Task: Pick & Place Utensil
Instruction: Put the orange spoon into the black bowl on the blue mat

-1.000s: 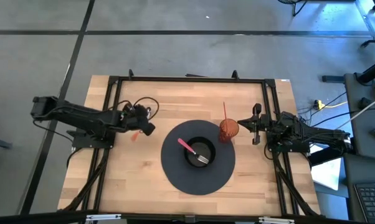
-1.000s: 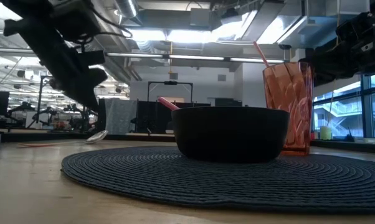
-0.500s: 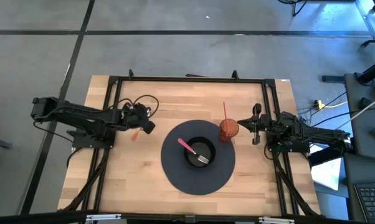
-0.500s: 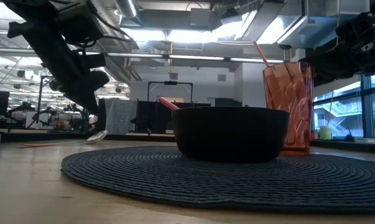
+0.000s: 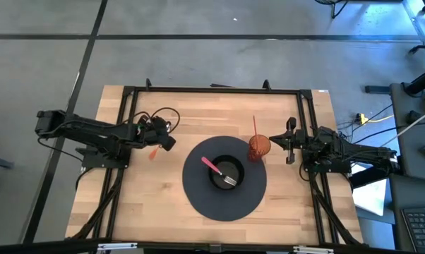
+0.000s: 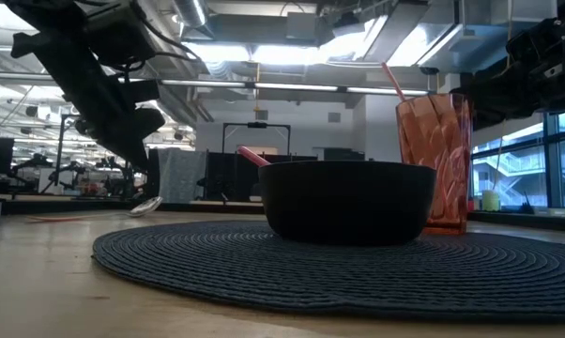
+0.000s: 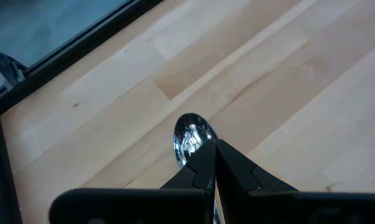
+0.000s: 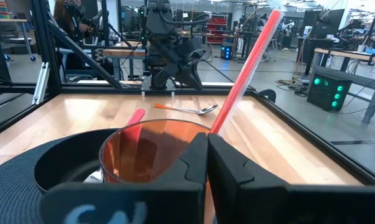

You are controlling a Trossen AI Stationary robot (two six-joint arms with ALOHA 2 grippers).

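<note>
Clenched left end effector (image 5: pixel 169 144) above orange-handled spoon (image 8: pixel 186 109) on counter (image 5: pixel 163 190), poised for pickup; right end effector (image 5: pixel 289 140), clenched empty, parked beside orange tumbler (image 5: pixel 259 147).

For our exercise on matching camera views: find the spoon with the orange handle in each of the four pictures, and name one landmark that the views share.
High view: the spoon lies on the wood beside the left gripper.
Low view: its bowl shows at left, beneath the left arm.
Left wrist view: its bowl lies just past the shut fingers.
Right wrist view: it lies beyond the orange cup.
Shared landmark: the left arm.
</note>
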